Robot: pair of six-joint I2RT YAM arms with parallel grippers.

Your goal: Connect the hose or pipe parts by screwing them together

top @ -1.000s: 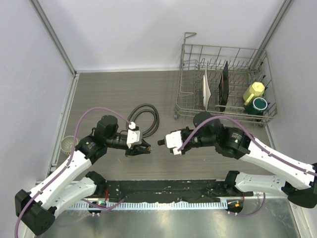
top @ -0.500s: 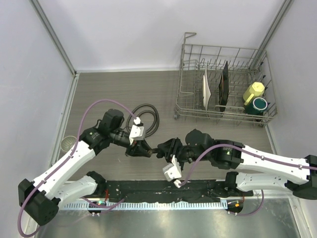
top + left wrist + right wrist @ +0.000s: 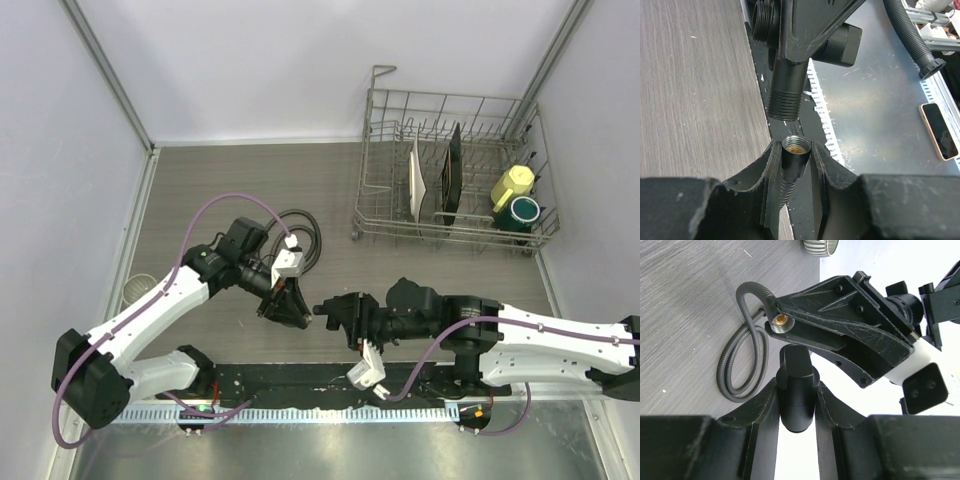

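— Two grippers: what has each one between its fingers?
— The left gripper (image 3: 794, 146) is closed on the connector (image 3: 794, 156) of the hose (image 3: 722, 374). The right gripper (image 3: 796, 385) is closed on the body of the fitting (image 3: 796, 362).
— Where are the parts?
— Between the arms, above the near edge of the table (image 3: 220, 180). The fitting's threaded end is just beside the open connector, with a small gap. The rest of the hose lies looped on the table.

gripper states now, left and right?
Left gripper: shut on the hose connector.
Right gripper: shut on the T fitting.
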